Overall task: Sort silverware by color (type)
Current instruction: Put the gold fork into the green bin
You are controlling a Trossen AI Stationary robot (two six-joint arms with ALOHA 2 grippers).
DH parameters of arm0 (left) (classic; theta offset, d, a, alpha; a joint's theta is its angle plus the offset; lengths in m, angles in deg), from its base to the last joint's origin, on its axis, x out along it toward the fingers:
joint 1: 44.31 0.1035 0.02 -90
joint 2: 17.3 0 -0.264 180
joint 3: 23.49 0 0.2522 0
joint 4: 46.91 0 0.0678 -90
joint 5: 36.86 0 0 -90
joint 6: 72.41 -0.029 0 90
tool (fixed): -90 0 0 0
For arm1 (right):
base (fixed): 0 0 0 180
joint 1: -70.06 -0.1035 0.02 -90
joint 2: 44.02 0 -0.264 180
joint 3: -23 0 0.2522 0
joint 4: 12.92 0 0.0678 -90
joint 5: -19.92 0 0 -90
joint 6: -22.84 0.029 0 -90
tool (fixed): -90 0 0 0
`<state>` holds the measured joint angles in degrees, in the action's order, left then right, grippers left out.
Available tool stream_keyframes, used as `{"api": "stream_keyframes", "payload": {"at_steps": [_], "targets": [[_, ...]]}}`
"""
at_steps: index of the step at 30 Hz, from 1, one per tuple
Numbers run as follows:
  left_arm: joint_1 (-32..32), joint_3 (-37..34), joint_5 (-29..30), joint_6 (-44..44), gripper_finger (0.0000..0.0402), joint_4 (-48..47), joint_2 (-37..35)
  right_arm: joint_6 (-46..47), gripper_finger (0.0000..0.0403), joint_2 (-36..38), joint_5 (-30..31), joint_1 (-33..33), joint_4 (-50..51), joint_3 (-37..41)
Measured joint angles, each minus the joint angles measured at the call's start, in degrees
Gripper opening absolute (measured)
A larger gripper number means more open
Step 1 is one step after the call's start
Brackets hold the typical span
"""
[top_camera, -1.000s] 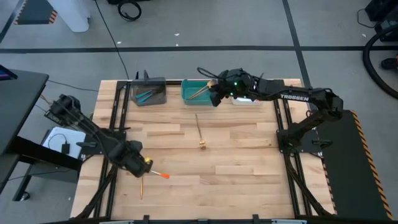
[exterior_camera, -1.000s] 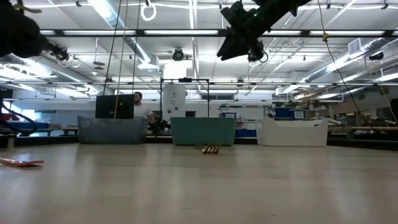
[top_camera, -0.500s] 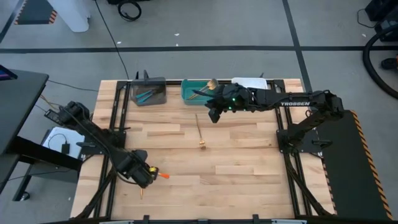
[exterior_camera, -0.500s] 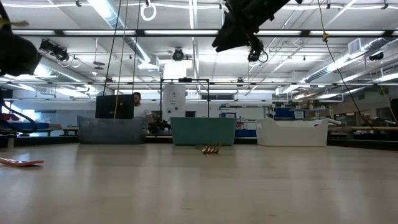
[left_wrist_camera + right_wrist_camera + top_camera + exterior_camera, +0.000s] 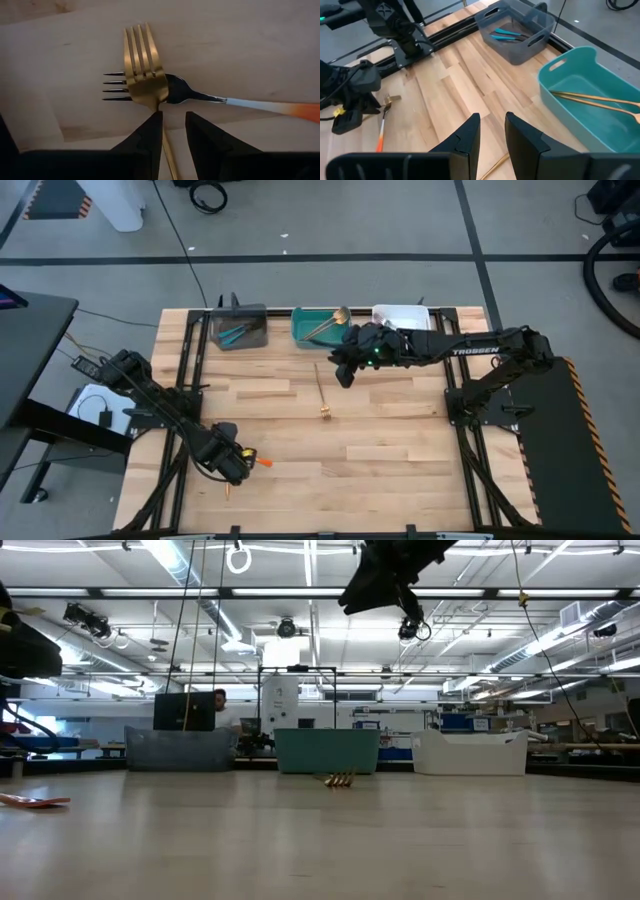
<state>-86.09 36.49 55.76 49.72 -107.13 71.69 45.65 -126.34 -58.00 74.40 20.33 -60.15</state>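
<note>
Careful: left gripper (image 5: 173, 131), fingers slightly apart around the gold fork (image 5: 144, 70) lying across the orange fork (image 5: 210, 97), may drag both; right gripper (image 5: 492, 131) empty, apart.

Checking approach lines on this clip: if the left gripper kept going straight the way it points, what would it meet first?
The left gripper straddles the handle of the gold fork, so it would likely meet that fork first; the orange-handled fork lies crossed beneath its head. Depth is unclear.

Under my left pincer a gold fork (image 5: 144, 75) lies flat across the silver head of an orange-handled fork (image 5: 235, 102); another gold fork (image 5: 322, 391) lies mid-table.
</note>
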Motion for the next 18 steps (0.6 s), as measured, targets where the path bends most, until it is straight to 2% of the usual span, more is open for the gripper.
{"api": "stream_keyframes", "payload": {"at_steps": [8, 15, 18], "targets": [[-0.3, 1.7, 0.2, 0.3, 0.0094, 1.3, -0.1, -0.3, 0.0097, 0.0, 0.0, -0.2, 0.0, 0.0], [-1.3, 2.2, 0.1, 2.2, 0.0094, -5.3, 0.3, -0.4, 0.0097, 0.0, 0.3, 0.2, 0.0, 0.0], [-1.6, 2.1, 0.1, 2.3, 0.0094, -4.7, 0.3, -0.4, 0.0097, 0.0, 0.4, 0.2, 0.0, 0.0]]}}
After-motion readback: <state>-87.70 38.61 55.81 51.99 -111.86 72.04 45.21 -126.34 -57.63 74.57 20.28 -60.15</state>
